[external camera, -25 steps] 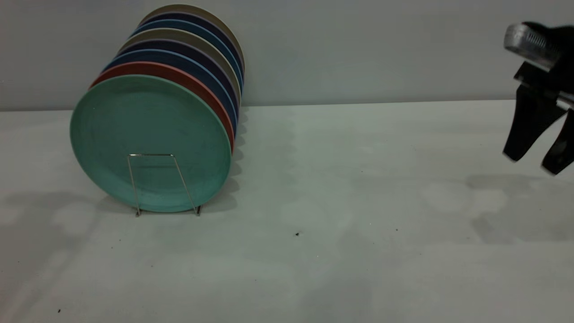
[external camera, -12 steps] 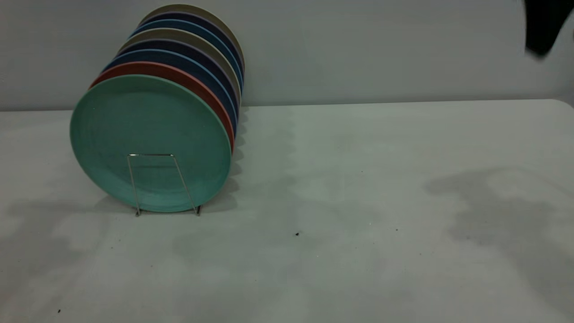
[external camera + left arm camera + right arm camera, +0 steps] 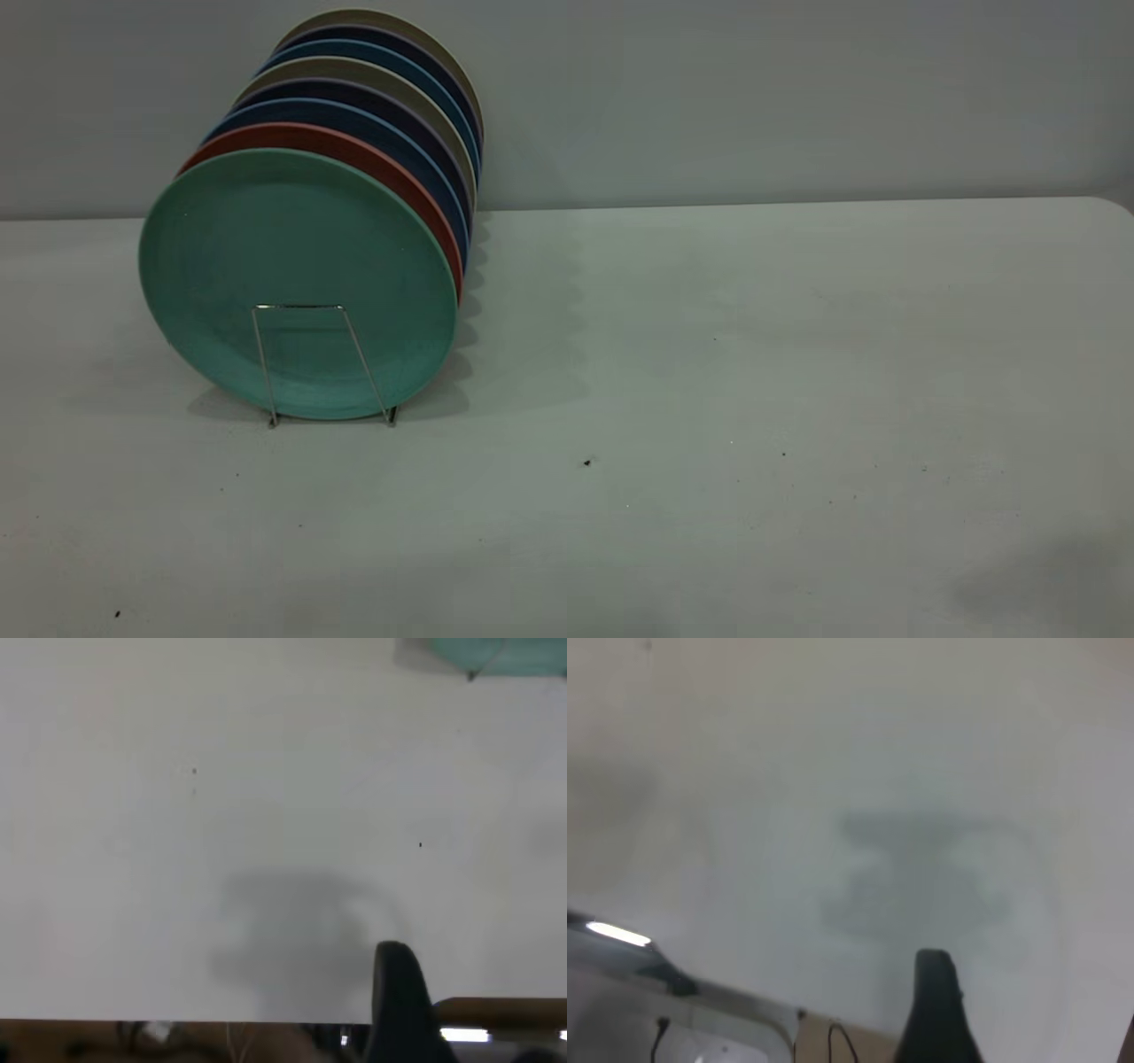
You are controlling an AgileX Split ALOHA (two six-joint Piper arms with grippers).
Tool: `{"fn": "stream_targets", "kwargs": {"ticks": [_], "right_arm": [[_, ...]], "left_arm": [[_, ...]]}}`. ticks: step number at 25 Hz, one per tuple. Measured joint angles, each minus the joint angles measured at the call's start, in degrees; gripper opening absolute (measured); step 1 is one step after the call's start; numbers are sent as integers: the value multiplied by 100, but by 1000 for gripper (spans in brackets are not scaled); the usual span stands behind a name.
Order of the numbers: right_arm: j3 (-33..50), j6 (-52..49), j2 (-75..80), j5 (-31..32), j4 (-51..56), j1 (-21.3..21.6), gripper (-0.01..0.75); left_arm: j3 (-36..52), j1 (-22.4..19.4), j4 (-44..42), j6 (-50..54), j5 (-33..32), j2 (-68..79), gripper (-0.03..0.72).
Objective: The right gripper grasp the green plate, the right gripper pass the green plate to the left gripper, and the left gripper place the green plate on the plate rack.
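Teal-green and matte, the green plate [image 3: 297, 283] stands on edge at the near end of the plate rack [image 3: 321, 365], left side of the pale tabletop [image 3: 709, 399]. We see one silver wire loop of the rack crossing the plate's lower face, feet on the tabletop. Behind it, farther back in the same rack, a salmon-pink plate [image 3: 354, 151] touches or nearly touches it, then dark blue plates [image 3: 381, 124] and beige plates [image 3: 399, 89], all upright, rims overlapping toward the far wall [image 3: 753, 97]. Rack looks full along its visible length. Nothing stands in front of the green plate; a few dark specks [image 3: 586, 462] lie on the tabletop to the right.

No arm shows in the exterior view. In the left wrist view one dark finger of the left pincer [image 3: 400, 1001] hangs over bare tabletop, a sliver of the green plate far off. The right pincer [image 3: 937, 1010] likewise shows one dark finger above the tabletop edge. For both pincers we cannot tell whether the fingers are apart or together.
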State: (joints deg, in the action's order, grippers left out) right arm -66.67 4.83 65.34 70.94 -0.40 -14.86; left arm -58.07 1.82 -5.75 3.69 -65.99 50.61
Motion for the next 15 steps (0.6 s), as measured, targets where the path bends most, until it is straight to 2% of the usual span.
{"fn": "stream_targets", "kwargs": {"ticks": [11,15], "right_arm": [[2550,0,-2504,3,78,0,579],[3227,0,-3554,-332,78,0,579]], "left_arm": [[1974,0,119,311,-49,-3539,487],[2390,0,124,332,-59,-4554,487]]}}
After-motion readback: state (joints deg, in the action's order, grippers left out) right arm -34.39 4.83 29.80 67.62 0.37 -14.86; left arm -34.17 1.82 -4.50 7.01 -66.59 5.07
